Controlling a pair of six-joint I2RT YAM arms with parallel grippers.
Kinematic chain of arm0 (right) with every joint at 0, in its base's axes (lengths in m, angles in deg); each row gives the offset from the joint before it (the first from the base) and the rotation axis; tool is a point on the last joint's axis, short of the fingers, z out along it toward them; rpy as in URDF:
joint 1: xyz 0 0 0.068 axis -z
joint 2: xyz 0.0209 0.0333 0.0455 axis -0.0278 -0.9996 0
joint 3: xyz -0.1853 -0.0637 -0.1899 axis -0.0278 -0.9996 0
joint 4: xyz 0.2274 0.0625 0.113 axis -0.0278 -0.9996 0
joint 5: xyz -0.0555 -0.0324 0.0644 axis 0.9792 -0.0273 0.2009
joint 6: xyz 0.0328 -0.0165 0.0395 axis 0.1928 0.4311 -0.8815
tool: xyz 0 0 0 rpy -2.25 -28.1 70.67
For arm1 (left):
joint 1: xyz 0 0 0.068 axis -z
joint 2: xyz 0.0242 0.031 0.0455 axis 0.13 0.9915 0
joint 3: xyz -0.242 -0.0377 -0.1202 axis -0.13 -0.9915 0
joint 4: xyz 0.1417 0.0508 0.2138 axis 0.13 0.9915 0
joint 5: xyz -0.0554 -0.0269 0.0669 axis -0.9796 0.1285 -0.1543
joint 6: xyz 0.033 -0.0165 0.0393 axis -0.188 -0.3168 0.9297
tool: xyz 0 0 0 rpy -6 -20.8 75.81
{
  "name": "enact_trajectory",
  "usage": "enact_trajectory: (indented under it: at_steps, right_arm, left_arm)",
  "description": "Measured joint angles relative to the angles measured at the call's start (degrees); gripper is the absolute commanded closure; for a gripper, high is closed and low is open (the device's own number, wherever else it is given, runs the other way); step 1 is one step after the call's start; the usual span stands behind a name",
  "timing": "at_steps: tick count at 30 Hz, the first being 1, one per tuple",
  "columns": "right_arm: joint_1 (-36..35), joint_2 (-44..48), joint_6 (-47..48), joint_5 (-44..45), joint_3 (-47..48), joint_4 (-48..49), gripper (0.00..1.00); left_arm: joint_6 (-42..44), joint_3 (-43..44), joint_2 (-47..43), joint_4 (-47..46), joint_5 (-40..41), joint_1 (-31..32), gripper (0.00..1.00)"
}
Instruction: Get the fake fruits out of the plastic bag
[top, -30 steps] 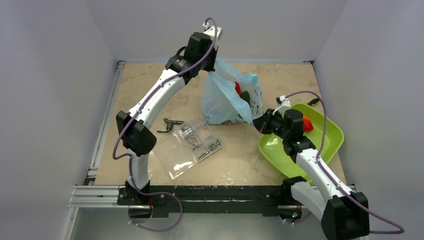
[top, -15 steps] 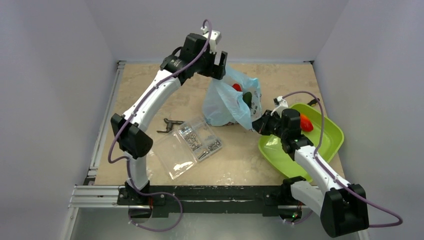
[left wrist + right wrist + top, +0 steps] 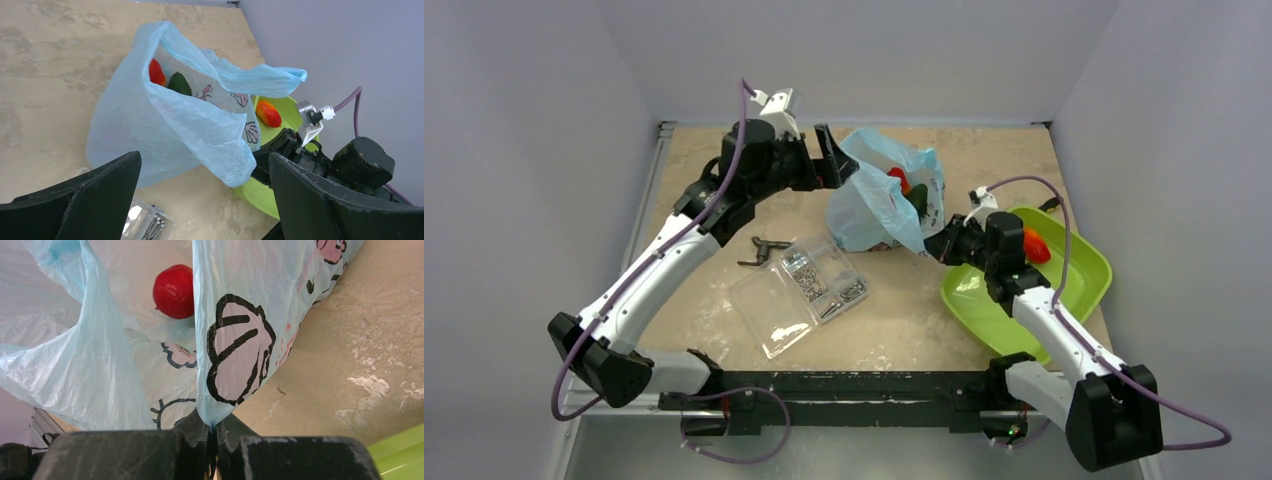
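The plastic bag (image 3: 165, 125) gapes toward the left tool (image 3: 204, 160); its sagging rim perhaps narrows entry.

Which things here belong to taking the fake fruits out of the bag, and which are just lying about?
Job: plastic bag; red fruit and green fruit inside it; orange-red fruit on the green tray; right gripper pinching the bag.
Lying about: clear compartment box; dark metal tool.
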Motion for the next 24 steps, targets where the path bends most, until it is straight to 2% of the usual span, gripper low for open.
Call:
enact_trajectory:
  at_steps: [3, 7, 9, 11, 13, 16, 17, 24]
  right_arm:
    - [-0.3, -0.2, 0.0, -0.2, 0.0, 0.0, 1.0]
    - [-0.7, -0.1, 0.0, -0.2, 0.1, 0.0, 1.0]
    - [-0.9, 0.0, -0.1, -0.2, 0.1, 0.0, 1.0]
    - [-1.2, 0.5, -0.3, -0.2, 0.1, -0.1, 1.0]
    - [-1.7, 0.9, -0.5, -0.1, 0.1, 0.0, 1.0]
    - [-2.2, 1.0, -0.5, 0.3, 0.3, -0.1, 1.0]
    - [-2.4, 1.1, -0.5, 0.7, 0.4, -0.3, 1.0]
    - [-2.6, 4.5, -0.9, 8.7, 0.5, -3.0, 1.0]
  left_arm:
    - [-3.4, -2.7, 1.5, -2.7, 0.5, 2.6, 0.0]
    - [-6.8, -2.8, 7.9, -4.2, 2.1, 7.5, 0.04]
    - [-7.9, -2.3, 11.2, -3.4, 4.1, 9.4, 0.09]
    - [-8.7, -1.8, 13.8, -2.4, 6.4, 10.6, 0.27]
    - [-9.4, -1.3, 15.9, -1.4, 8.6, 11.2, 0.61]
    - [-9.5, -1.2, 17.2, 0.2, 11.5, 11.4, 0.96]
    - [-8.9, -1.3, 17.2, 0.5, 12.1, 11.4, 1.0]
    - [-3.8, -10.1, 11.0, -0.3, 10.3, 11.4, 1.0]
